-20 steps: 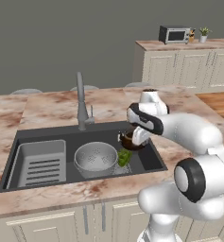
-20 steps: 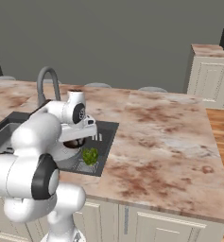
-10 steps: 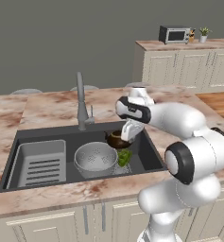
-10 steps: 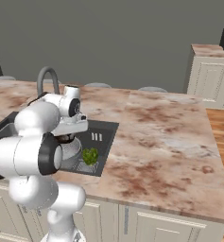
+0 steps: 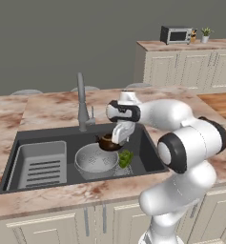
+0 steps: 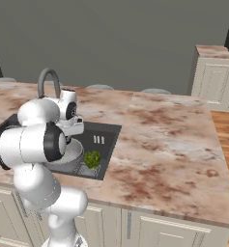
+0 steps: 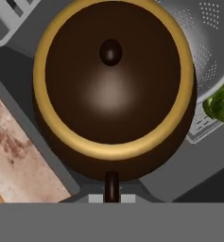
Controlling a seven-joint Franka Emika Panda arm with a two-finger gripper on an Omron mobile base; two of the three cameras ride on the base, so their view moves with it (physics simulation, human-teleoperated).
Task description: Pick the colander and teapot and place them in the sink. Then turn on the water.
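Left base view: the white arm reaches from the lower right of the frame toward its centre, where the gripper (image 5: 115,141) is clenched on the teapot (image 5: 107,142), a dark-brown pot with a gold rim carried just above the sink (image 5: 148,159). The teapot hangs over the back rim of the colander (image 5: 96,161), which sits on the basin floor at centre. A grey ribbed tray (image 5: 42,164) lies in the left part of the basin, and a green leafy bunch (image 5: 125,158) rests just beside the colander on its right. The tall grey tap (image 5: 81,102) stands at the rear rim of the basin, above and left of the teapot. A microwave (image 5: 176,34) sits on the far cabinets at upper right.

Right base view: the arm's own links cover the teapot and most of the basin at centre left. The curved top of the tap (image 6: 49,78) rises above the arm, the leafy bunch (image 6: 92,158) lies in the visible right corner of the sink (image 6: 108,131), and part of the colander (image 6: 70,155) shows beside it. The marble counter (image 6: 164,140) spreads across the right of the frame.

Hand view: the teapot (image 7: 112,90) is seen from above, with a round knob on its dark lid inside the gold ring. The perforated colander (image 7: 204,45) appears at upper right, the leafy bunch (image 7: 220,104) at the right edge, and the tray (image 7: 4,23) at upper left.
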